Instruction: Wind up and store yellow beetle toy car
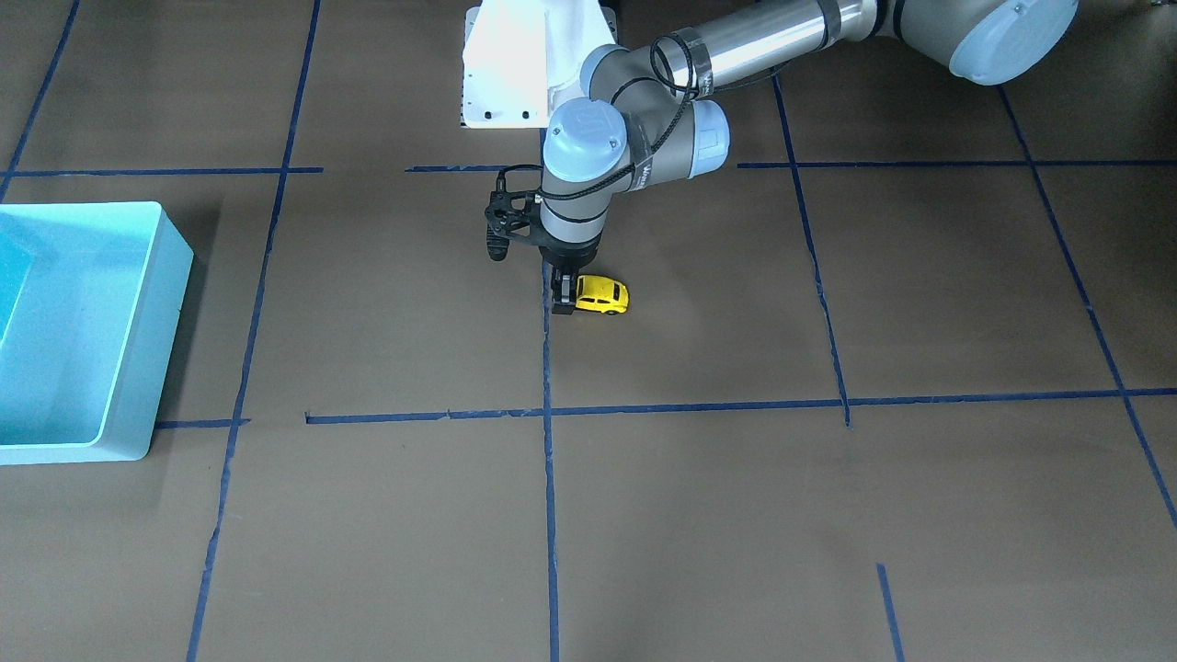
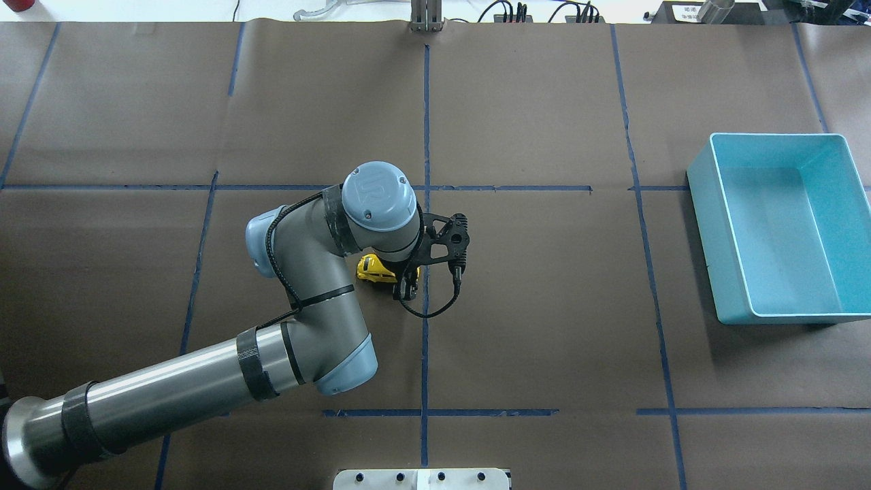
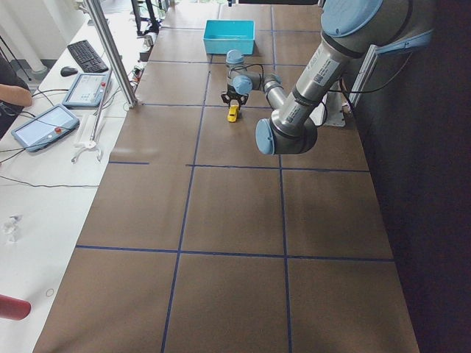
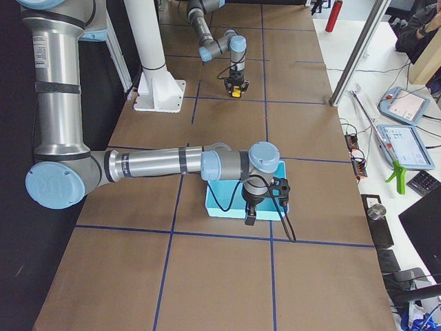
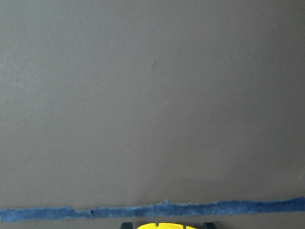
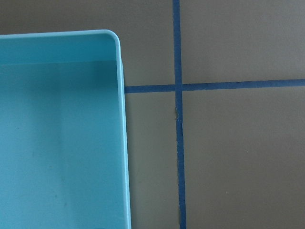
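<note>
**A narrow grip**

The left gripper (image 1: 563, 302), fingers narrowed, appears to pinch one end of the yellow beetle toy car (image 1: 604, 293) on the brown table (image 1: 828, 515), well apart from the light blue bin (image 2: 708, 238). How far the right gripper (image 4: 250, 219) is open cannot be told.

Bright even light; soft shadow beside bin (image 2: 716, 231); left-wrist view blurry.

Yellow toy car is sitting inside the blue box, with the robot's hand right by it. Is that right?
Not quite. The yellow toy car is sitting on the brown table, not inside the blue box. The left hand is right by it, as you said. The overhead view shows the box empty and well off to the side of the car.
</note>
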`<state>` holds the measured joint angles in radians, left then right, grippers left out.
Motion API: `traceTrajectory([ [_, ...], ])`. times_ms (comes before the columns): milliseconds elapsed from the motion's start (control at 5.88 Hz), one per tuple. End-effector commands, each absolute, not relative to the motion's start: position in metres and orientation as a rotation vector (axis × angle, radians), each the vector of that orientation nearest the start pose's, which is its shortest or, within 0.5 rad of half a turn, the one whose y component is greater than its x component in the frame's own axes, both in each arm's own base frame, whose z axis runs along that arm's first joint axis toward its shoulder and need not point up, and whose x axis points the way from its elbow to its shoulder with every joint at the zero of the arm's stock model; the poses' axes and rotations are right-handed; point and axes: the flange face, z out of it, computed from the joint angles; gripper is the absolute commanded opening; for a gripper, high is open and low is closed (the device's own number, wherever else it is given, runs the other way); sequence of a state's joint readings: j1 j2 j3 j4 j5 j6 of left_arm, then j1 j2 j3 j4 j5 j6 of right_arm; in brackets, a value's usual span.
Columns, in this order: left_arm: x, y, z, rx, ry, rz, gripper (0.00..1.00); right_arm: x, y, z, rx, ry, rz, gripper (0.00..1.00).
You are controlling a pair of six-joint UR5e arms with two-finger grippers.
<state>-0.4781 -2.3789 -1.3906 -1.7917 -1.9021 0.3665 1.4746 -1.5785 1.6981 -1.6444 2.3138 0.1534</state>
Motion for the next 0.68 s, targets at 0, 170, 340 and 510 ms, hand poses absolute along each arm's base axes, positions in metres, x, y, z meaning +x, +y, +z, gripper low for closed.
traceTrajectory([
  [0, 0.612, -0.432, 0.234, 0.76, 0.661, 1.49, 0.15, 0.018, -0.494, 0.608, -0.048, -0.745, 0.036, 1.0],
  [170, 0.605, -0.43, 0.242, 0.767, 0.662, 1.489, 0.15, 0.018, -0.494, 0.608, -0.048, -0.745, 0.036, 1.0],
  [340, 0.598, -0.426, 0.255, 0.772, 0.664, 1.49, 0.15, 0.019, -0.494, 0.608, -0.048, -0.747, 0.038, 1.0],
  [510, 0.59, -0.427, 0.27, 0.802, 0.669, 1.484, 0.54, 0.018, -0.494, 0.608, -0.047, -0.747, 0.036, 1.0],
])
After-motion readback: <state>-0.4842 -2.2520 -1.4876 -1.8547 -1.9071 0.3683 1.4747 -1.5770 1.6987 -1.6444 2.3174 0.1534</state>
